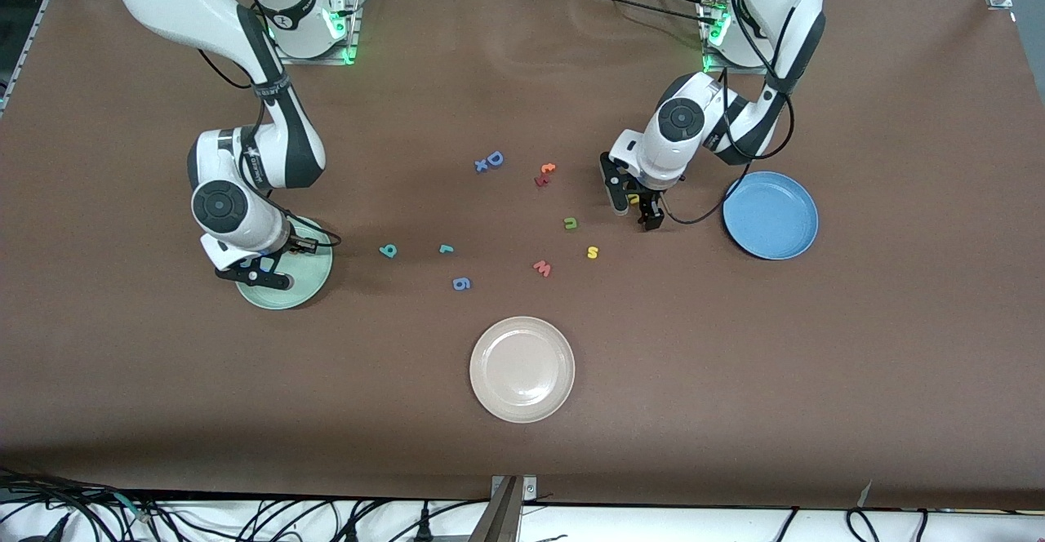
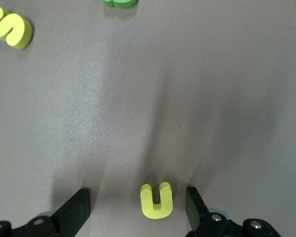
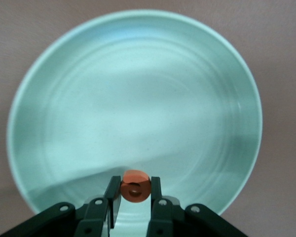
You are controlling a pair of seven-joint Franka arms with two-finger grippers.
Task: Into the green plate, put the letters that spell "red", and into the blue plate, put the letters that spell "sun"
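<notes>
My right gripper point(image 1: 255, 271) hangs over the green plate point(image 1: 314, 268), shut on the orange "e" point(image 3: 135, 185); in the right wrist view the green plate point(image 3: 138, 98) fills the picture under the right gripper point(image 3: 134, 191). The teal "d" point(image 1: 389, 251) and teal "r" point(image 1: 446, 248) lie on the table beside that plate. My left gripper point(image 1: 634, 206) is down at the table beside the blue plate point(image 1: 771, 215), open, with the yellow "u" point(image 2: 157, 200) lying between its fingers point(image 2: 74, 213), touching neither. The olive "n" point(image 1: 571, 223) and yellow "s" point(image 1: 593, 252) lie close by.
A beige-white plate point(image 1: 522, 369) sits nearest the front camera. A red "w" point(image 1: 542, 268) and a blue "6" point(image 1: 461, 283) lie mid-table. A blue "D" point(image 1: 495, 158) with a small blue letter, plus an orange point(image 1: 547, 169) and a red letter point(image 1: 540, 180), lie farther back.
</notes>
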